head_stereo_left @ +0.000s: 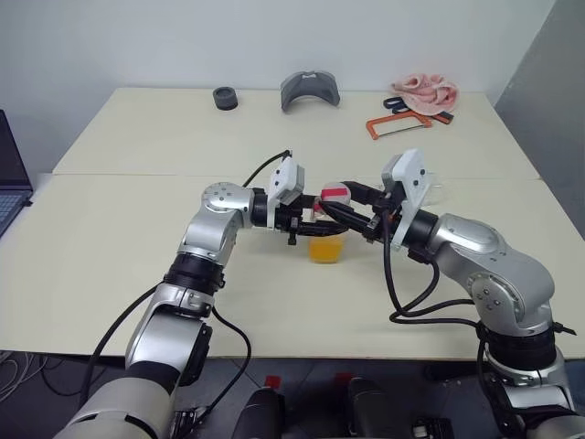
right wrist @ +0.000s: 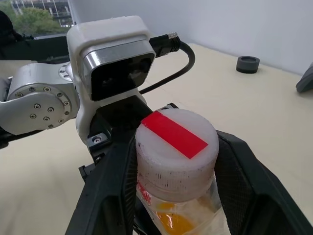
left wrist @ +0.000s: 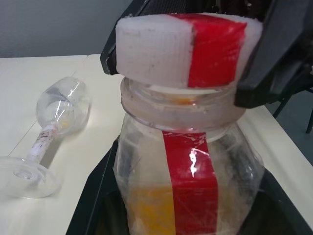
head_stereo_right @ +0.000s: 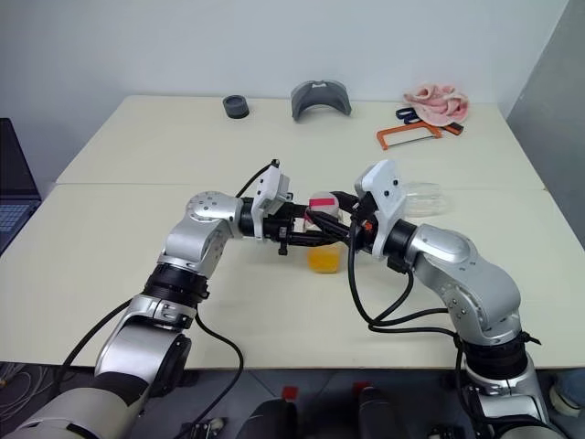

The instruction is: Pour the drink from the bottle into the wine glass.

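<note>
The left gripper point(head_stereo_left: 302, 222) grips the bottle point(head_stereo_left: 327, 240) near the bench's middle; the right gripper point(right wrist: 176, 161) closes on the cap point(right wrist: 175, 142), needing firm twisting.

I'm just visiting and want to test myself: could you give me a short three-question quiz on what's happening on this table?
1. True or false: the wine glass stands upright.
2. What does the right gripper close around: A the cap, B the stem, C the hacksaw?
3. What colour is the drink in the bottle that the left gripper holds?

Key: 1 false, it lies on its side; 2 A; 3 orange-yellow.
</note>
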Action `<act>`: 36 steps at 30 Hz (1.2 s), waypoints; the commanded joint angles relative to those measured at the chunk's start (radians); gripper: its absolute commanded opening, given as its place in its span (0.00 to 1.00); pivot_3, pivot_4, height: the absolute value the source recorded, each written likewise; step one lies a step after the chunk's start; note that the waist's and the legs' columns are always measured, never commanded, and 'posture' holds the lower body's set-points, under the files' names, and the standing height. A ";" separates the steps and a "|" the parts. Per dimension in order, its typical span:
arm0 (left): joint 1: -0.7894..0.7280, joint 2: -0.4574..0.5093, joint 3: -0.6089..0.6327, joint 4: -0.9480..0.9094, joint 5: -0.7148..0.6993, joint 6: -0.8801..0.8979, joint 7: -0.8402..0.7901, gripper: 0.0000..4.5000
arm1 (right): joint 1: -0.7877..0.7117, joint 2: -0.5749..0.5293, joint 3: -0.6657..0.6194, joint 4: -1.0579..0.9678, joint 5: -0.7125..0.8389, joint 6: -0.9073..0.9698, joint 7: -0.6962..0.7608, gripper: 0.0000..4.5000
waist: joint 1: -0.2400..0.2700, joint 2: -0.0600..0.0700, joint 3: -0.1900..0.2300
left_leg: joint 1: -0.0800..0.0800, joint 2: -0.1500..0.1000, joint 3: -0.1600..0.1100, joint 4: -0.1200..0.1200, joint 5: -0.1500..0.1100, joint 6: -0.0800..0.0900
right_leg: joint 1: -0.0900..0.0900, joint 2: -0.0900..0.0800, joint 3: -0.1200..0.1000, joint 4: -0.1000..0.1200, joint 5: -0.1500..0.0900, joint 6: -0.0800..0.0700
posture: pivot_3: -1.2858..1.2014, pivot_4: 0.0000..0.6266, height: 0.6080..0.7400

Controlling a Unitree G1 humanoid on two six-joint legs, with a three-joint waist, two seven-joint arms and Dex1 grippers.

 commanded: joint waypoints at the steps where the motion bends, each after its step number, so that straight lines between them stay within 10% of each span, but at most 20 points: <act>1: -0.001 0.000 0.012 -0.058 -0.025 0.007 0.001 0.40 | -0.010 -0.034 0.037 -0.036 -0.102 -0.107 0.008 0.41 | 0.000 0.000 0.000 | 0.000 0.000 0.000 0.000 0.000 0.000 | 0.000 0.000 0.000 0.000 0.000 0.000 | 0.52 0.24 1.00; 20: 0.023 0.011 0.023 -0.084 -0.042 0.040 0.024 0.40 | 0.187 -0.014 -0.324 -0.184 0.252 -0.016 -0.061 0.38 | 0.002 0.000 0.000 | 0.000 0.001 -0.002 0.000 0.000 0.000 | 0.000 0.000 -0.001 0.000 0.000 0.000 | 0.52 0.24 1.00; 34: 0.020 0.030 0.057 -0.069 -0.048 0.040 0.049 0.40 | 0.719 -0.137 -0.335 -0.019 -0.131 -0.231 -0.078 0.38 | 0.002 0.000 0.000 | 0.002 -0.001 0.009 -0.001 -0.002 0.004 | 0.001 0.001 0.003 0.001 0.000 0.000 | 0.52 0.24 1.00; 36: 0.022 0.033 0.062 -0.074 -0.049 0.043 0.053 0.40 | 0.681 -0.093 -0.366 0.036 -0.148 -0.214 -0.155 0.54 | 0.002 0.000 0.000 | 0.003 -0.001 0.010 0.000 -0.001 0.004 | 0.001 0.002 0.004 0.001 0.000 0.000 | 0.52 0.24 1.00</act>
